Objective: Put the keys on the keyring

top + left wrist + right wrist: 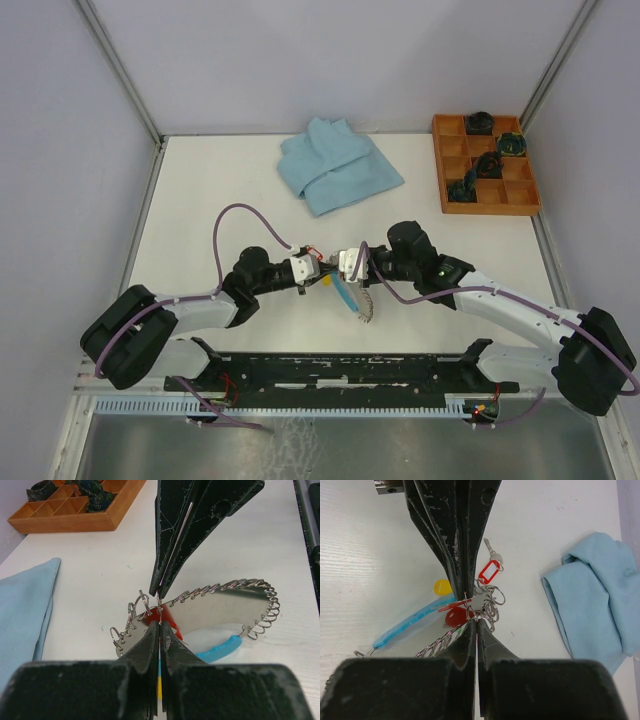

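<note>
My two grippers meet tip to tip at mid-table, the left gripper (322, 272) and the right gripper (338, 270) both shut. The keyring (250, 587) is a big coil-edged loop with a light-blue segment (220, 651), lying tilted under them. The right gripper (476, 621) pinches the keyring's coil (437, 644). The left gripper (160, 624) is closed on a small silver ring by a red tag (168, 620). A silver key with a red-framed tag (489, 572) lies just beyond the tips. A yellow tag (442, 586) and a round red tag (454, 616) sit by the coil.
A folded light-blue cloth (335, 165) lies at the back centre. A wooden compartment tray (485, 208) with dark objects stands at the back right. The arm bases and a black rail (340, 372) run along the near edge.
</note>
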You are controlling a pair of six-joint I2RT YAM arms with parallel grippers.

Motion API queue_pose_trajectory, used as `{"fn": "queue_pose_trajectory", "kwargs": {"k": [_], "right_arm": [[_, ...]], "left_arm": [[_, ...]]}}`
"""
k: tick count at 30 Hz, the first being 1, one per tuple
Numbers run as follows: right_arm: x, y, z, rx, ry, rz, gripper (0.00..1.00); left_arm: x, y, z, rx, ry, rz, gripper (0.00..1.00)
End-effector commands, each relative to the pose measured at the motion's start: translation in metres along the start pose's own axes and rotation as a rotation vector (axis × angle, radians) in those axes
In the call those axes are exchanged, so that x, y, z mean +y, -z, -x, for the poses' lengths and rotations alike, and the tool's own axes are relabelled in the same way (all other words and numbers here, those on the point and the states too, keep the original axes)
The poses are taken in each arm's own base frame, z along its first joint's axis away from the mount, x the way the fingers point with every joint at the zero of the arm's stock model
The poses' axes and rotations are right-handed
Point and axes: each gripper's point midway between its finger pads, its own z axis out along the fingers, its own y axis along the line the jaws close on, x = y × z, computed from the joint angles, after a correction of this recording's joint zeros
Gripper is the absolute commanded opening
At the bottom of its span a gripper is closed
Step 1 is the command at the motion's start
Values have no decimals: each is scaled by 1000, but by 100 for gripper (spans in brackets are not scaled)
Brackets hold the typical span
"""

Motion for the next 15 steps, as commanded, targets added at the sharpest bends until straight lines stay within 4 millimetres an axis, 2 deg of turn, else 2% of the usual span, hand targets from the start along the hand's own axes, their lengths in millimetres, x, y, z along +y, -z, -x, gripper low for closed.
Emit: {"fn": "queue_pose_trajectory", "kwargs": {"k": [1,15], "right_arm": [[-17,4,21,-67,26,-63,1],[-14,3,24,-80,21,-51,1]], "left_arm": [[11,-5,22,-51,-29,27,3],[12,-7,25,-60,-10,26,3]]}}
